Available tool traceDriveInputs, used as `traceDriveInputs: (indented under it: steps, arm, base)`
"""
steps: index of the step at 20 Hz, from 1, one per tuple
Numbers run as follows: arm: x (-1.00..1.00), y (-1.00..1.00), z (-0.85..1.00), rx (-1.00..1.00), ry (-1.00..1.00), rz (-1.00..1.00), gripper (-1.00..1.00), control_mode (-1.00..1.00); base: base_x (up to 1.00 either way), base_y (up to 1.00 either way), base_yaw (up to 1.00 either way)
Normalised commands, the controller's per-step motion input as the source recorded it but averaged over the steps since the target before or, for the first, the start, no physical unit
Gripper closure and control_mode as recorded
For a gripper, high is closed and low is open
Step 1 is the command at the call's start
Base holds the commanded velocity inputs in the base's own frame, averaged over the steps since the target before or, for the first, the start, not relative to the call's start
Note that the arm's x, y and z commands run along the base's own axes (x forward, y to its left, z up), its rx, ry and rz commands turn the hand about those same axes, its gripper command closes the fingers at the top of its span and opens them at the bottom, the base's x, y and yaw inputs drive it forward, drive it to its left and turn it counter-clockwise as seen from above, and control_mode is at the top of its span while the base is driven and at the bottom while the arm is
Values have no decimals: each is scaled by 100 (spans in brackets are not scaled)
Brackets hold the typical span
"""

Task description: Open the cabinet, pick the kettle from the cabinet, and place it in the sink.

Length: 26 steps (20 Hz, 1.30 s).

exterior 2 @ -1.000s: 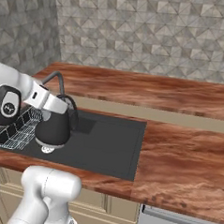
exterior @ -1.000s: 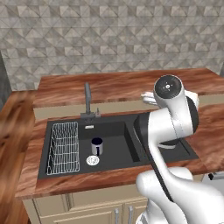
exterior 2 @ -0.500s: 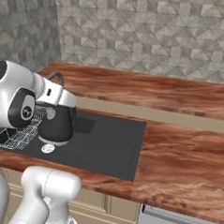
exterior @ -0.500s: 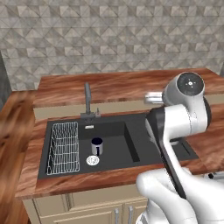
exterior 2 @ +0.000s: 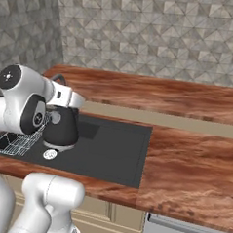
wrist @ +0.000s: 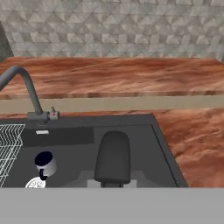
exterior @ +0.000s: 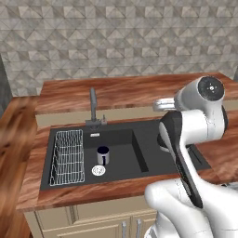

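Kettle (exterior 2: 61, 129) upright over sink (exterior 2: 114, 150), hanging from end effector (exterior 2: 58, 98).

Both base views look forward and down at the sink (exterior: 116, 148) (from behind the arm, left and right). The hand view sits close above the same basin, facing the far wall.

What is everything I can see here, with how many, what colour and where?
Glossy black dome-shaped kettle: one, black, over the sink, held by its handle.
Matte black rectangular sink: one, black, sunk in the countertop.
Dark grey faucet: one, behind the sink.
White wire rack: one, left part of the sink.
Small white mug with a dark inside: one, on the sink floor.
Reddish wood countertop: one, around the sink.
Gripper: one, white, shut on the kettle.
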Motion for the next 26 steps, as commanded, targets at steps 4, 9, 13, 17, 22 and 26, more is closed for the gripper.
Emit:
traceDriveInputs:
  steps: [4, 9, 13, 17, 22, 26]
  arm:
    - [24, 0, -3, 4, 0, 27, 100, -100]
    - [26, -1, -5, 9, 1, 29, 100, -100]
    - [26, -1, -10, 19, 2, 34, 100, -100]
    - [21, 0, -9, 25, 0, 34, 100, -100]
    - [22, 0, -9, 24, 1, 36, 100, -100]
    - [20, 0, -9, 18, 1, 37, 100, -100]
  base:
    - [0, 0, 0]
    - [0, 0, 0]
    - [0, 0, 0]
    - [0, 0, 0]
    - [0, 0, 0]
    - [0, 0, 0]
